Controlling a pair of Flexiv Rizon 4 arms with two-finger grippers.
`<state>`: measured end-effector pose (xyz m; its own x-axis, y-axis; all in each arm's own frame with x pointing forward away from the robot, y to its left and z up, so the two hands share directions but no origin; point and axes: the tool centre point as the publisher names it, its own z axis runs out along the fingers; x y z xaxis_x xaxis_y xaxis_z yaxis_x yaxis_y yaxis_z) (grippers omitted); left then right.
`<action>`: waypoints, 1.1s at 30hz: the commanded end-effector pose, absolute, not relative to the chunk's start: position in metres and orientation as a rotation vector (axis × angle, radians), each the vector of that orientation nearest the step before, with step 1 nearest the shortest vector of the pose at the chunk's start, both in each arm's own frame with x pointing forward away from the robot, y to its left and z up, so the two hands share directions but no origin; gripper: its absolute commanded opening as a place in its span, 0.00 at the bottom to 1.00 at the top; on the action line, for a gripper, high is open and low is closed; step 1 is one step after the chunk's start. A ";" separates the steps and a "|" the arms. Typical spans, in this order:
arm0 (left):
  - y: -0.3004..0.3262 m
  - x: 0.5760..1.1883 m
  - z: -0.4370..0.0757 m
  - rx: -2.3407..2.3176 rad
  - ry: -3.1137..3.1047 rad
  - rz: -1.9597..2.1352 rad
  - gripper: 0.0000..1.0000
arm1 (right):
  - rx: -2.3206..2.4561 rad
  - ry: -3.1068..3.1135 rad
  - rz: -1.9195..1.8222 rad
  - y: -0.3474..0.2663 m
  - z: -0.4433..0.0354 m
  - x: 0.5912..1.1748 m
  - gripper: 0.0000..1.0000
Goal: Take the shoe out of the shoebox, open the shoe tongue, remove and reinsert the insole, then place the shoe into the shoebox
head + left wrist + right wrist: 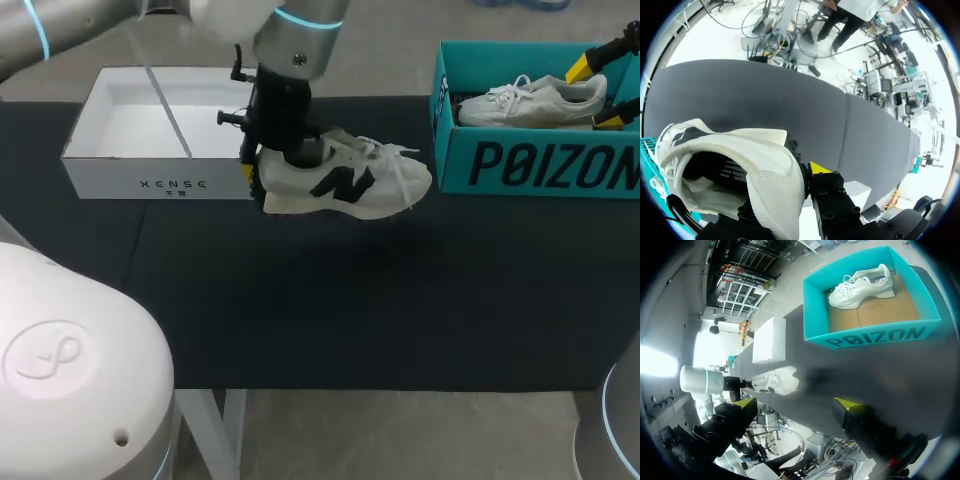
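Table (330, 310): dark matte cloth is spanning mid-frame and is showing across the lower half. It is likely giving the sole fair grip.

White shoebox (130, 180), upper left, is sitting open with no shoe showing inside. Teal box (540, 165), upper right, is holding a second shoe (535, 100).

Shoe (345, 180) is hanging just right of the white shoebox, apparently off the cloth, toe pointing right, laces trailing loose.

Left gripper (258, 165) is pinching the heel collar. One yellow tip is showing outside; the other is hidden, presumably inside.

Right gripper (796, 404) is hanging above the teal box, fingers spread, holding nothing.

Judgement: shoe is out, set-down pending. Recommend lowering sole-flat onto the cloth betw. boxes, maintaining heel pinch until sole is bearing, and minding laces when approaching the tongue.
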<state>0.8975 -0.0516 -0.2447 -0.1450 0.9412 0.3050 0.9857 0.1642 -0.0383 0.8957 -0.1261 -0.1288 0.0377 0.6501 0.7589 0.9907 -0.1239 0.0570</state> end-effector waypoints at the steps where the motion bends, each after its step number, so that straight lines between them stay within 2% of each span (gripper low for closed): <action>1: -0.002 0.909 -0.229 -1.951 -2.198 -0.161 0.00 | -1.829 -1.655 -0.894 -0.126 -0.129 0.895 1.00; 8: 0.051 0.951 -0.231 -1.875 -2.226 -0.186 0.00 | -1.829 -1.655 -0.894 -0.126 -0.129 0.895 1.00; 20: 0.157 1.024 -0.229 -2.037 -2.145 -0.119 0.00 | -1.829 -1.655 -0.894 -0.126 -0.129 0.895 1.00; 33: 0.190 1.057 -0.244 -2.020 -2.129 -0.096 0.00 | -1.829 -1.655 -0.894 -0.126 -0.129 0.895 1.00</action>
